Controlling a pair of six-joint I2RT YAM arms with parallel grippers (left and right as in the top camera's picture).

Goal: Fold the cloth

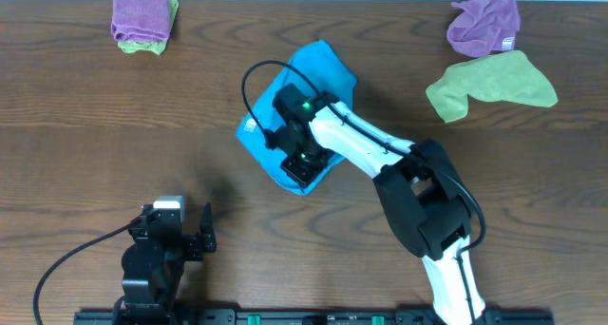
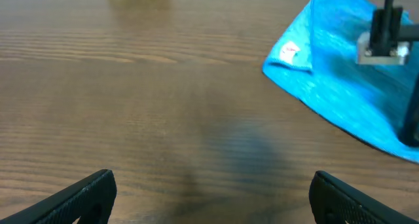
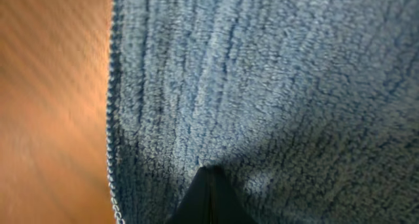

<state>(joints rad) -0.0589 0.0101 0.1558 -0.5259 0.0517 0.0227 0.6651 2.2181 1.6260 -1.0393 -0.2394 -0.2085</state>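
Observation:
The sky-blue cloth (image 1: pixel 318 68) lies in a rumpled, partly folded shape at the table's middle, its white label (image 1: pixel 250 127) on the left edge. My right gripper (image 1: pixel 302 170) reaches down onto its near end. In the right wrist view the jaws of the right gripper (image 3: pixel 209 170) are shut, their tip pinching the blue pile of the cloth (image 3: pixel 262 73) close to its stitched edge. My left gripper (image 1: pixel 176 225) rests at the near left, apart from the cloth. The left gripper (image 2: pixel 209 198) is open over bare wood, and the cloth (image 2: pixel 334 73) lies ahead to its right.
A folded purple cloth on a lime-green one (image 1: pixel 141 16) sits at the far left. A crumpled purple cloth (image 1: pixel 484 23) and a lime-green cloth (image 1: pixel 494 86) lie at the far right. The right arm's cable loops over the blue cloth.

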